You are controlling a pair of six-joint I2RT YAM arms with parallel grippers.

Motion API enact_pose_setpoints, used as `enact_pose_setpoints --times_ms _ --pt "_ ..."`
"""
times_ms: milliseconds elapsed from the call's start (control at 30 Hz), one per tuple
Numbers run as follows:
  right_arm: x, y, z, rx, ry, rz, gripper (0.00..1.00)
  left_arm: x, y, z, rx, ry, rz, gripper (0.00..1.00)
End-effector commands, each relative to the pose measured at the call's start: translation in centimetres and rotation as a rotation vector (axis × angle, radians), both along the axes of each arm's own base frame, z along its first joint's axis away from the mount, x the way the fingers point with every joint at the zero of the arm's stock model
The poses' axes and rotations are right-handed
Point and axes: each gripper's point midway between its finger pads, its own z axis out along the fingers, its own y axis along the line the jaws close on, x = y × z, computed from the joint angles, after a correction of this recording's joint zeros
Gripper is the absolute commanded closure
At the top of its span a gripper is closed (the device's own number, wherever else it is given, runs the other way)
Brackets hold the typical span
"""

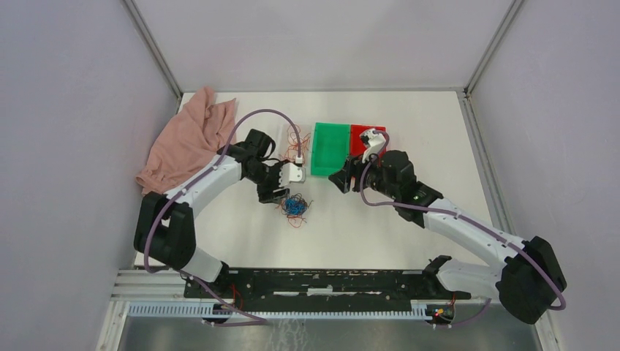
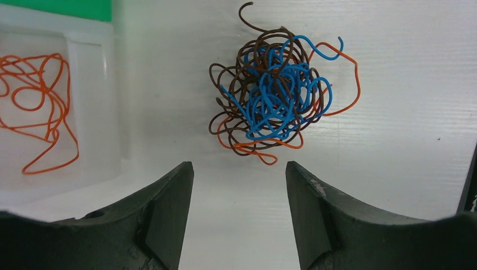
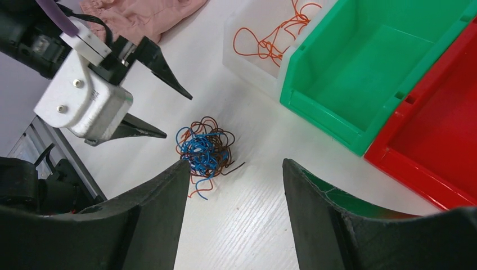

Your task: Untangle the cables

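Left fingers (image 2: pixel 174 208) nearest the lens, spread wide, nothing between them. Just ahead, apart from them and untouched: cables (image 2: pixel 270 93), wound into one tight ball. Rests on the white table (image 2: pixel 394 180).

Blue strands at the core, dark brown looped around and over them, orange-red threaded beneath and bowing out to one side. Judged very light, thin and springy. Likely to keep its curl, to skate on the smooth table, and to lift as a whole clump if pinched at the middle.

Best hold judged to be a free outer part: either the orange-red loop standing clear of the ball, or the single brown tail curling out at its far edge. Needs a second hold on the bulk to pull against. Far thinner than a finger, so calls for full closure.

Right fingers (image 3: pixel 163 208) likewise wide and empty, poised above the ball on the bin side.

Near the ball, one orange wire (image 2: pixel 39 107) lying alone in a clear tray (image 2: pixel 93 73). Next to the tray a green bin (image 3: pixel 320 115), then a red bin (image 3: pixel 450 169). Farther off, a pink cloth (image 1: pixel 190 139) crumpled at the table's far left.
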Motion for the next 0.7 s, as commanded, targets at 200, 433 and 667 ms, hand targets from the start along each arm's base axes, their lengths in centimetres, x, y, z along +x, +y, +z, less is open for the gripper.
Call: enact_pose_setpoints --times_ms 200,433,667 --pt "-0.3 0.2 4.1 0.06 -0.109 0.03 0.3 -1.1 -0.6 -1.6 -0.027 0.041 -0.153 0.37" --pt "-0.2 1.2 3.2 0.055 -0.082 0.071 0.29 -3.3 0.7 -1.8 -0.027 0.063 -0.136 0.32" --pt "0.2 1.9 3.0 0.085 -0.071 0.072 0.29 -3.1 0.9 -3.1 -0.03 0.05 -0.049 0.35"
